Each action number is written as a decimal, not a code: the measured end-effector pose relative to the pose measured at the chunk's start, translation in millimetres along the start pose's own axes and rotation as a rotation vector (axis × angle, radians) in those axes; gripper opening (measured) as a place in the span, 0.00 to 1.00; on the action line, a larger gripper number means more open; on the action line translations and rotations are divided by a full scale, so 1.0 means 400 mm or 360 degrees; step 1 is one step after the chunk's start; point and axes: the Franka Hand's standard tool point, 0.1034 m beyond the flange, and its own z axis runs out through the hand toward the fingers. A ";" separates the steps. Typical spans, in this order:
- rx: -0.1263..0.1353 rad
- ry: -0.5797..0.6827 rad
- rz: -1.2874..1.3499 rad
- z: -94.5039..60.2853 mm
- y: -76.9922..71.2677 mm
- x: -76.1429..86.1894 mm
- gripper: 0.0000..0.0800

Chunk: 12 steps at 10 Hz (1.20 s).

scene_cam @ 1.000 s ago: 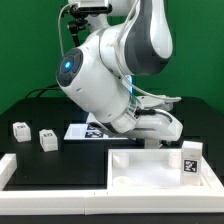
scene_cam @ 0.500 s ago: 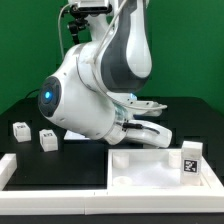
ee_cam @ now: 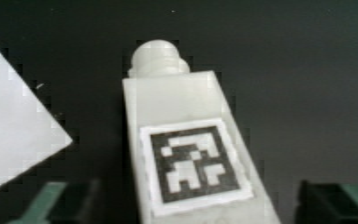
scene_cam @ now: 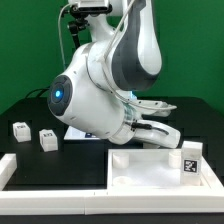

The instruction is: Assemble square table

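Arm swung slightly back toward the exterior view's right since 0.5 s earlier, its blue-lit joint (scene_cam: 60, 92) a little higher. Gripper (ee_cam: 194, 205) stood wide open and gripped nothing, its fingers (ee_cam: 60, 200) clear on either side of a tagged table leg (ee_cam: 190, 140) with a rounded peg end. Square table top (scene_cam: 145, 170) lay near, at the exterior view's right, below the arm; a far-left leg (scene_cam: 20, 129) and a second leg (scene_cam: 47, 139) sat just beside each other, well apart from it.

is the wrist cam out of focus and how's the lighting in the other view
wrist view: soft throughout, the leg and its tag smeared at the edges; exterior view: sharper, evenly lit, a blue glow on the arm.
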 end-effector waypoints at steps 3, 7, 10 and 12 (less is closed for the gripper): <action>0.0004 0.0001 0.0002 -0.002 0.001 0.001 0.36; 0.0006 0.0002 0.0004 -0.004 0.003 0.002 0.36; -0.0038 0.0009 -0.0056 -0.058 -0.007 -0.030 0.36; -0.0035 0.0075 -0.0150 -0.175 -0.033 -0.106 0.36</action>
